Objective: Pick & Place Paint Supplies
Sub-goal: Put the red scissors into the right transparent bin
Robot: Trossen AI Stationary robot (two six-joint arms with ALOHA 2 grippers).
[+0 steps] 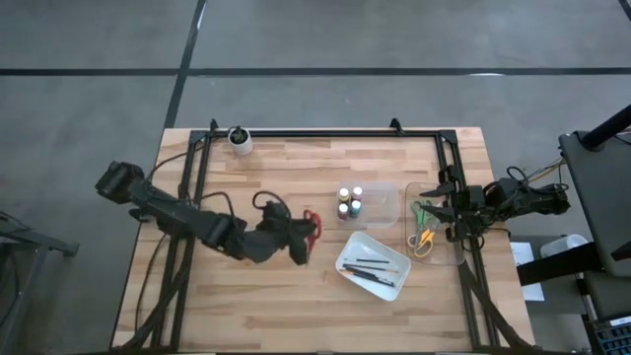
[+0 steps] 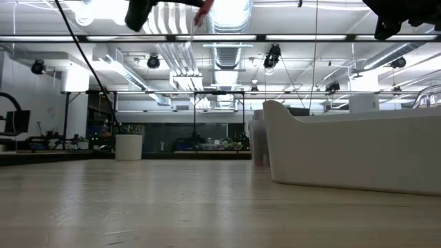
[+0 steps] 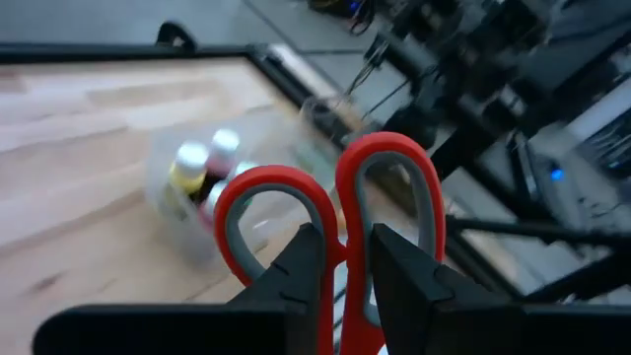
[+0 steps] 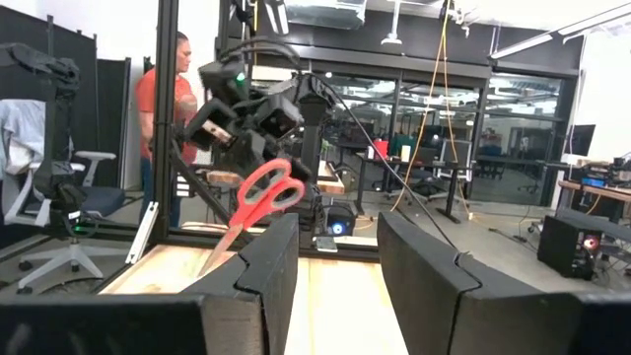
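The left end effector [image 3: 340, 281] grips red-handled metal scissors [image 3: 330, 212] aloft, near the white rectangular tray [image 1: 373, 264]; the right end effector [image 4: 340, 271] stands open.

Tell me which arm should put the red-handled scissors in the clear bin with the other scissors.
Left. Its end effector already grips the red-handled scissors above the table, probably a short carry from the clear bin. The right end effector hangs open and empty over that bin.

A light wooden table [image 1: 256, 296] carries a small white cup [image 1: 240, 140] at its far edge, a white tray [image 1: 373, 264] holding dark brushes [image 1: 372, 267], and clear containers with paint bottles [image 1: 349, 202] and scissors [image 1: 425, 230].
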